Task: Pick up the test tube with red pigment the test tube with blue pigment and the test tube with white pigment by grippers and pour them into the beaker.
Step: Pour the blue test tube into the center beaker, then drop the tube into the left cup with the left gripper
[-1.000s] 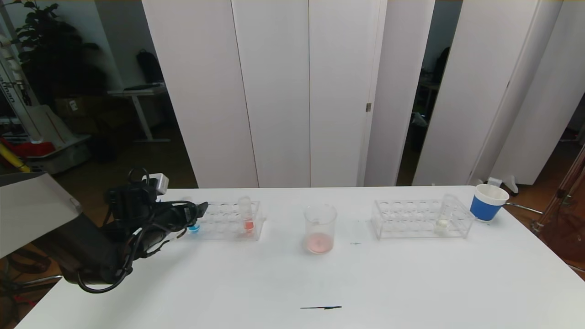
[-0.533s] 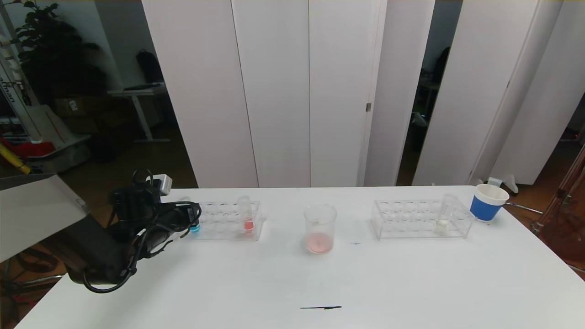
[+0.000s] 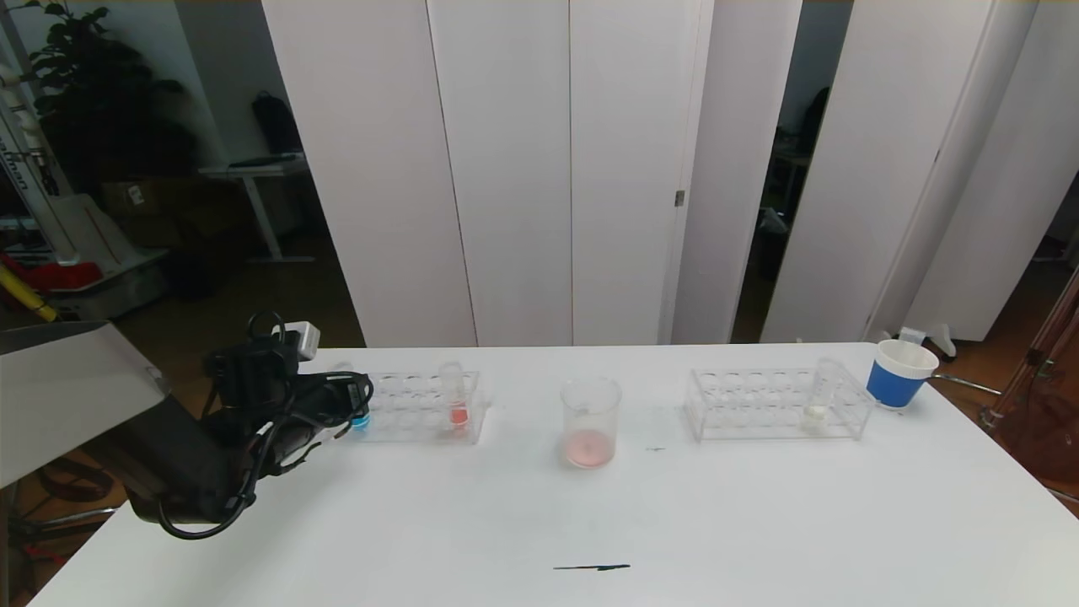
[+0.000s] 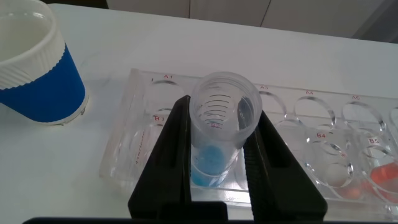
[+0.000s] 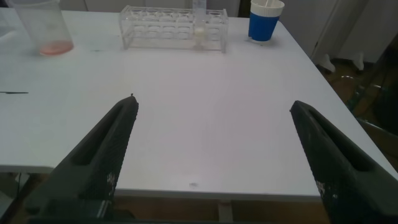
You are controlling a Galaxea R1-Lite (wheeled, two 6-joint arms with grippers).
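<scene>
The test tube with blue pigment [image 3: 360, 418] [image 4: 221, 118] stands at the left end of the left clear rack [image 3: 421, 410]. My left gripper [image 3: 357, 398] [image 4: 221, 107] is shut on it, one black finger on each side near the rim. The test tube with red pigment [image 3: 456, 403] [image 4: 380, 177] stands farther along the same rack. The beaker [image 3: 590, 420] [image 5: 45, 28] holds a little pink liquid at mid-table. The test tube with white pigment [image 3: 818, 398] [image 5: 199, 28] sits in the right rack [image 3: 759, 406]. My right gripper [image 5: 213, 102] hangs open off the table's near right edge.
A blue-banded white cup [image 3: 900, 373] [image 5: 266, 18] stands at the far right corner. Another such cup [image 4: 37, 68] stands just left of the left rack in the left wrist view. A thin black mark [image 3: 590, 567] lies near the table's front edge.
My left gripper's fingers have closed on the blue-pigment tube, and the left arm shifted slightly. Nothing else moved.
</scene>
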